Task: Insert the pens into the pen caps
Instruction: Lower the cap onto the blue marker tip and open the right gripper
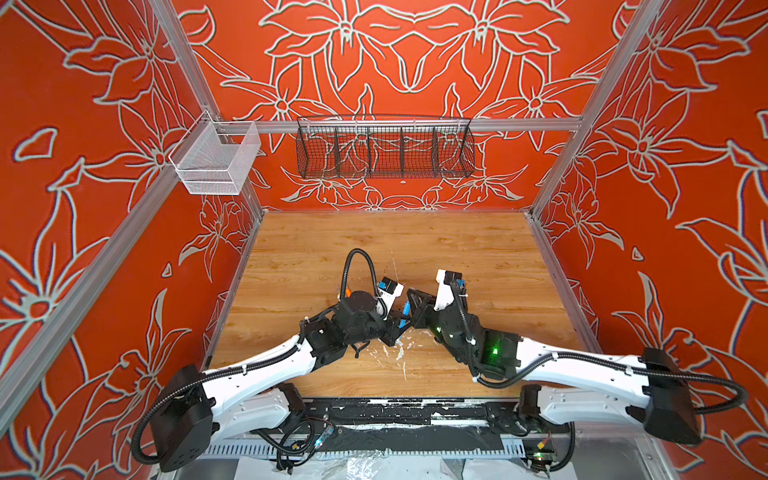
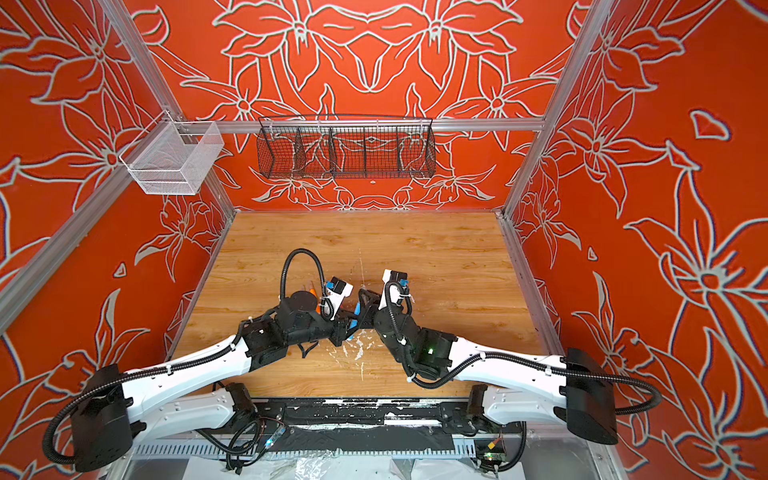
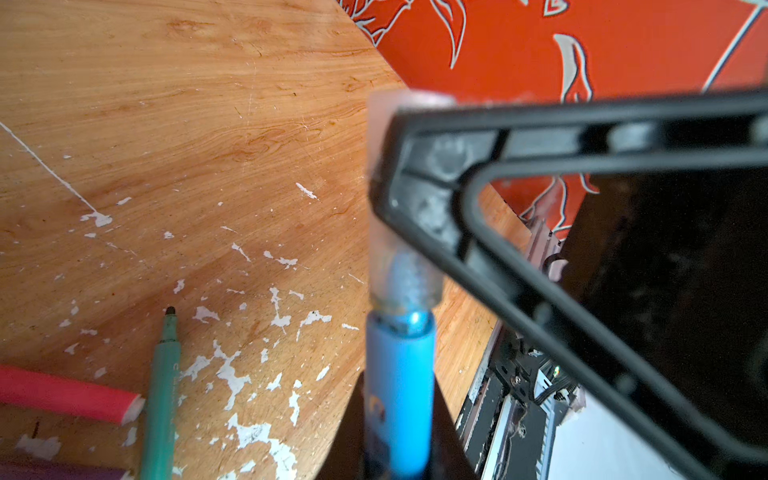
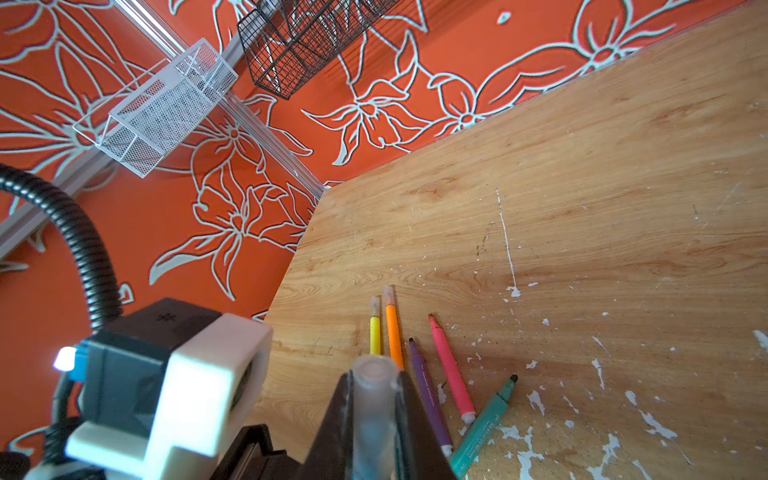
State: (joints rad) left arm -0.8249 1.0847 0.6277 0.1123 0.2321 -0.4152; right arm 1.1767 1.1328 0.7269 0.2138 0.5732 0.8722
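Left gripper point(image 3: 399, 432) is clamped on the barrel of the blue pen point(image 3: 401, 386), tip end pointing out. Right gripper point(image 4: 374, 386) is pinching a clear cap point(image 4: 374, 372) between both fingers. They meet above the table point(image 1: 457, 249), about mid-width in the near half. In both top views only a sliver of blue shows between the two wrists.

Left wrist view: the pen's pale tip is inside the cap's mouth, with the cap rim right at the blue shoulder. Can't tell if it's fully seated. Pen and cap look roughly in line.

The other five pens lie on the table just left of the meeting point, mostly hidden under the left wrist in the top views. Yellow pen point(image 4: 375, 334) and orange pen point(image 4: 393, 332) are side by side, nearly touching, each with a clear cap on its far end. Purple pen point(image 4: 428, 395), pink pen point(image 4: 451, 370) and green pen point(image 4: 486, 424) are uncapped, tips bare, fanned out with their near ends close together. White chipped patches point(image 3: 232, 374) mark the wood around them.
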